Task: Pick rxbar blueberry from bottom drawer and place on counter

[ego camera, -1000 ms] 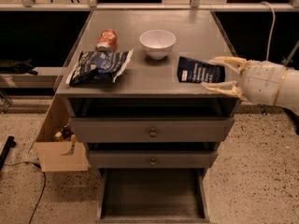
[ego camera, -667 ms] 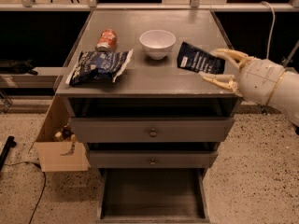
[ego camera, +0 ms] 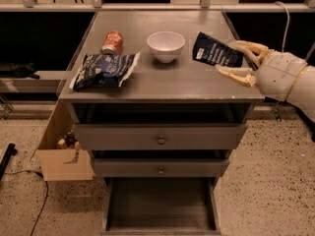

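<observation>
My pincer point(ego camera: 224, 56) sits over the right front part of the desk point(ego camera: 187, 85), reaching in from the right side. It is clenched on the rxbar blueberry point(ego camera: 211, 49): one finger lies along the bar's far edge and the other along its near edge. The dark wrapper sticks out to the left of the pincer, tilted, low over the desk top; I cannot tell whether it touches the surface.

Just left of the pincer I see a white bowl point(ego camera: 166, 45). Farther left, a red can point(ego camera: 112, 42) lies on its side. Nearer the front edge on that side is a crinkled blue-and-white chip bag point(ego camera: 104, 70).

Well below the pincer and to its left, the bottom drawer point(ego camera: 162, 200) stands pulled out, under two closed knobbed drawers point(ego camera: 161, 139).
</observation>
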`<state>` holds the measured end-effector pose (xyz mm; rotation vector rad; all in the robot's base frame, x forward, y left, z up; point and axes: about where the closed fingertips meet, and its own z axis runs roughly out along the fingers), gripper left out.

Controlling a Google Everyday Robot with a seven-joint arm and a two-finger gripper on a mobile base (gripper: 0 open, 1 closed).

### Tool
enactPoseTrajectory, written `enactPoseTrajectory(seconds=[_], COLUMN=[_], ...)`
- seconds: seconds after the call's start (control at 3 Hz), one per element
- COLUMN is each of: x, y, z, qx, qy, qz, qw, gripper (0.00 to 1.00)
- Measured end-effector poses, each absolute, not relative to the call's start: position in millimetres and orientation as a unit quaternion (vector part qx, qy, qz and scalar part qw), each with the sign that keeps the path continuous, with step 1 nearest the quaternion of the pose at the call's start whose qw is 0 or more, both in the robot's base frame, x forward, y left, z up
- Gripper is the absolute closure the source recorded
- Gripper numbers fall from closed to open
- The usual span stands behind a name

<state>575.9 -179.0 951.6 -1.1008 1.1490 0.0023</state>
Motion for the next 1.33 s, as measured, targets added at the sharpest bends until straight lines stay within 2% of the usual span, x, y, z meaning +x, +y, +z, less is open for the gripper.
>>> enactPoseTrajectory(seconds=[1.0,1.33], x=[644.9,648.4], y=[-200.6,-198.5], z=[1009.9,1013.7], qx=[-0.515,-0.515], qy=[0.545,0.543], qz=[0.047,0.047], qw=[0.66,0.661], gripper=[1.0,1.0])
